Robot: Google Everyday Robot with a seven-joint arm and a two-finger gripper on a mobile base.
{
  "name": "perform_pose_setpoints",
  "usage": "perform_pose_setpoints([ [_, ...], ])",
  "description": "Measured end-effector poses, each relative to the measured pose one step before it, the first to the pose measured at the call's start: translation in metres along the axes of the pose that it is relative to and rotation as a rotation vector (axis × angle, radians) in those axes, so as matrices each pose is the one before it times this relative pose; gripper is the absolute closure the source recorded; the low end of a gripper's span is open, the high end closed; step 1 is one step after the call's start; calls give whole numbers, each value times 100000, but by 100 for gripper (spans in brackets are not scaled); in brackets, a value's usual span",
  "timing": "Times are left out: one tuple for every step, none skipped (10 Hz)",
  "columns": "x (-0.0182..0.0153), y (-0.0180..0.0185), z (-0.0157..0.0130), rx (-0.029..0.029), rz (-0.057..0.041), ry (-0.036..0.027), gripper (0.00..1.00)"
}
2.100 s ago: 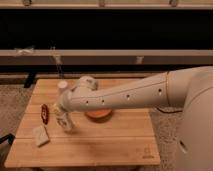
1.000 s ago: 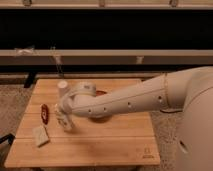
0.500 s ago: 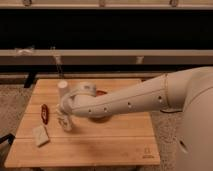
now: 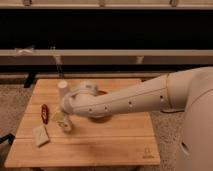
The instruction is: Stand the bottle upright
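Arm reaches in from the right, above the wooden surface (image 4: pixel 110 146). End effector (image 4: pixel 64 118) is well above the left-centre of the surface, right at the bottle (image 4: pixel 66 125). Can't tell from here whether the end effector is wide, narrow or holding the bottle; wrist housing blocks the view.

Bottle sits just under the end effector, close to the wood, looks roughly upright, maybe slightly tilted. Can't confirm its base is fully on the surface.

White cylinder (image 4: pixel 63 88) stands upright just behind the wrist, further back on the surface. Orange dish (image 4: pixel 102 92) is mostly covered by the forearm, only a sliver of rim showing above it. Red object (image 4: pixel 45 112) lies left of the bottle, near but apart. Pale packet (image 4: pixel 40 135) lies flat toward the front-left, apart from both.
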Motion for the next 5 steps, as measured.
perform_pose_setpoints([
  [-8,-2,-120,-846,-129,271,20],
  [-49,-21,-119,-953,-296,153,20],
  [64,-219,-278,-1670,-249,308,20],
  [38,-190,-349,-1973,-141,15,20],
  [-90,-61,-187,-1115,-221,-224,20],
])
